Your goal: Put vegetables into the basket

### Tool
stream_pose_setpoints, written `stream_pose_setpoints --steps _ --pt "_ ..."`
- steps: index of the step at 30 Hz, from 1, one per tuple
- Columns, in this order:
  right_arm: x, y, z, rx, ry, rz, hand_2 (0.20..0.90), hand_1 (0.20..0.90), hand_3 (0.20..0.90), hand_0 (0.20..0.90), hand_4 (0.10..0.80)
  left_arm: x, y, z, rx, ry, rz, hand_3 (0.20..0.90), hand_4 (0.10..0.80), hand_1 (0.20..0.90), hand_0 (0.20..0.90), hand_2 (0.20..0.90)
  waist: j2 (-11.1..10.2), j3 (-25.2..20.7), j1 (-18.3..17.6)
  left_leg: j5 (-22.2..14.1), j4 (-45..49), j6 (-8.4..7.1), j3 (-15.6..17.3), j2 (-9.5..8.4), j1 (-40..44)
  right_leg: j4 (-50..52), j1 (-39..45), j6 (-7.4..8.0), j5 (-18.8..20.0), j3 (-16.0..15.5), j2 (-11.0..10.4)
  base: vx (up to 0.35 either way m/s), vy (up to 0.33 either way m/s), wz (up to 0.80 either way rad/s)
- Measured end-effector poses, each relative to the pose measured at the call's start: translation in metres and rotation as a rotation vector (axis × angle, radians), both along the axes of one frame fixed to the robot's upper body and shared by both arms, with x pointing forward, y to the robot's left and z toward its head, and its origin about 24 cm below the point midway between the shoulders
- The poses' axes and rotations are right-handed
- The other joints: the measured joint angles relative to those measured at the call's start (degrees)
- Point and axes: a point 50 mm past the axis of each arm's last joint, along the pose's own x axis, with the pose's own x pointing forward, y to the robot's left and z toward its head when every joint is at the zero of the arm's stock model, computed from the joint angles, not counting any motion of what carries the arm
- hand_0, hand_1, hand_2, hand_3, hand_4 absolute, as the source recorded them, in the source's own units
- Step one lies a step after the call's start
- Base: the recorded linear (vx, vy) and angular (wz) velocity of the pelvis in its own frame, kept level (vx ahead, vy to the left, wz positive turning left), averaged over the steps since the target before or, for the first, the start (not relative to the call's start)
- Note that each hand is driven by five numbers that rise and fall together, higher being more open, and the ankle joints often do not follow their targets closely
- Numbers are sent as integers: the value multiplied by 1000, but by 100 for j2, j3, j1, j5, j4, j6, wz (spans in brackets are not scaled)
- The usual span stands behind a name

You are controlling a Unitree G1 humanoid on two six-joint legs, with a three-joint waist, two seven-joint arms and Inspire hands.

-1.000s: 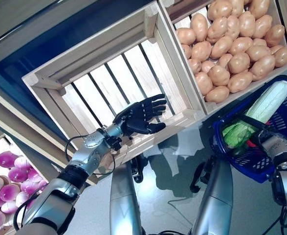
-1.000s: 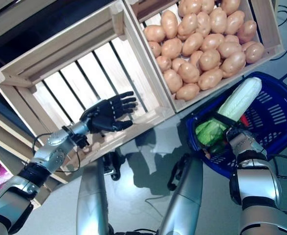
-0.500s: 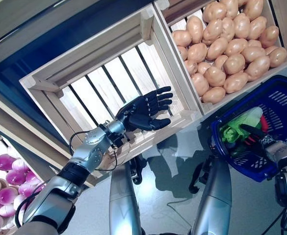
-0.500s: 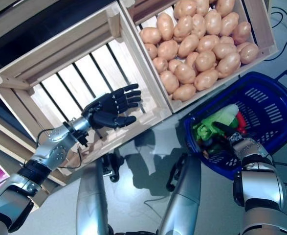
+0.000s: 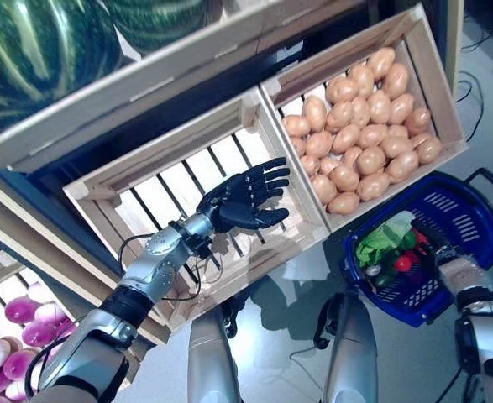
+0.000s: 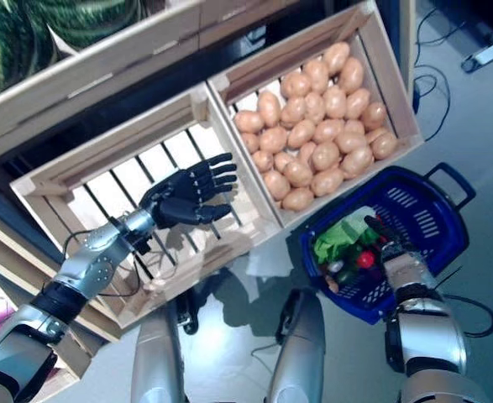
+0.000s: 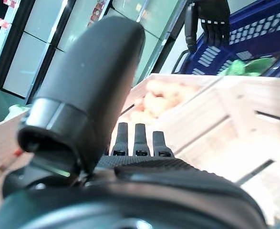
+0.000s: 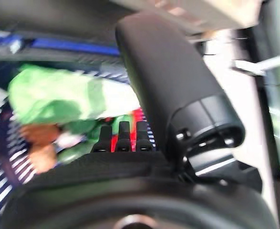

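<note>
Vegetables [image 6: 343,242], a green leafy cabbage beside something small and red, lie inside the blue basket [image 6: 435,210] on the floor. Right hand [image 6: 390,238] hangs over the basket's middle, fingers straight, holding nothing. Beside the basket stands a wooden crate of potatoes [image 6: 313,143]. Left hand [image 5: 244,195] hovers spread wide over the neighbouring slatted crate [image 5: 166,193]. Watermelons [image 5: 40,42] sit on the shelf above, purple onions [image 5: 11,336] lower down. No writing is legible.

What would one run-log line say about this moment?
left robot hand: open over empty crate | right robot hand: open, above basket | cabbage: in basket
</note>
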Motion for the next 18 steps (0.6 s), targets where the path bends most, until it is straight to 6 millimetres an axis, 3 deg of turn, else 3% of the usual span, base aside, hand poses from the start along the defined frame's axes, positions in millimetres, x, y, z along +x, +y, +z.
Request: stream_pose_setpoints --steps 5,9,13,18 --pt "-4 52 -18 78 -62 -124 900 900 900 900 800 -8 13 -18 -1 47 96 900 800 900 900 900 -99 -282 -4 278 -1058 -69 178 -4 940 -1117 960 29 322 -254 222 137 15 -5" --pt "-13 80 -11 125 -115 -161 900 900 900 900 800 -27 20 -45 -46 121 153 900 800 900 900 900 -89 -374 37 622 -2079 -118 384 -53 1852 -2137 1785 32 674 -321 476 193 32 -8" --pt "-36 92 -10 -90 -86 -115 900 900 900 900 800 -59 16 -91 -44 288 166 900 800 900 900 900 -81 -860 13 1103 -3406 -157 679 -172 2841 -3477 2650 115 1197 -392 726 245 70 -13" --pt "-60 95 -19 -263 -56 -54 900 900 900 900 800 -92 17 -125 -55 405 197 900 800 900 900 900 -46 -1424 -124 1629 -4953 -235 836 -387 3907 -4996 3586 217 1808 -420 945 166 76 -18"
